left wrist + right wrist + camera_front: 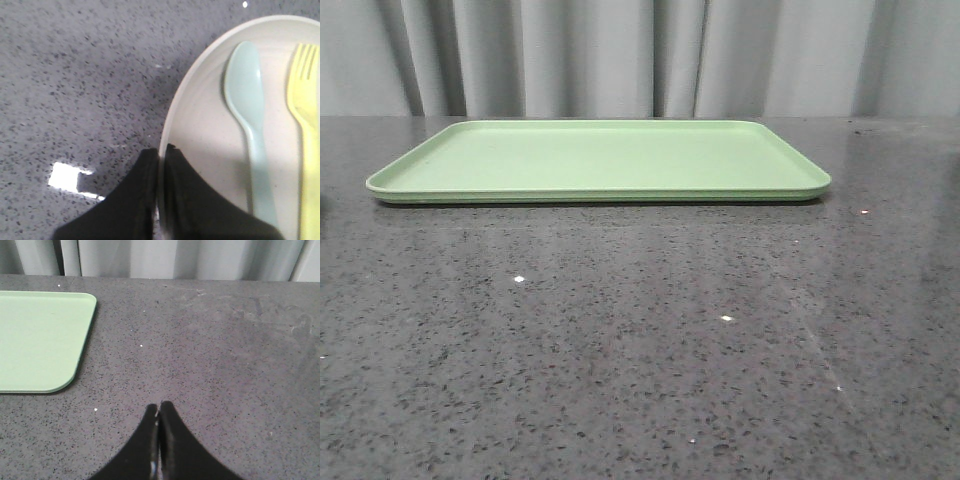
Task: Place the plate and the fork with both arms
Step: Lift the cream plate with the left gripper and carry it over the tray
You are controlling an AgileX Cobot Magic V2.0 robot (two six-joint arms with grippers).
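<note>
Early stage; tray (600, 160) at far centre of table (640, 350) bare, nothing placed yet. Left gripper (161, 152) pinched onto rim of plate (200, 130), one finger inside, one outside; plate w/ fork (306, 125) and pale blue spoon (247, 110) lying on it, not seen in front view. Right gripper (159, 410) closed, holding nothing, above bare table right of tray. Left to do: carry plate to tray, take fork. Plate far side, fork handle cut off; plate lifted or resting: can't tell.
</note>
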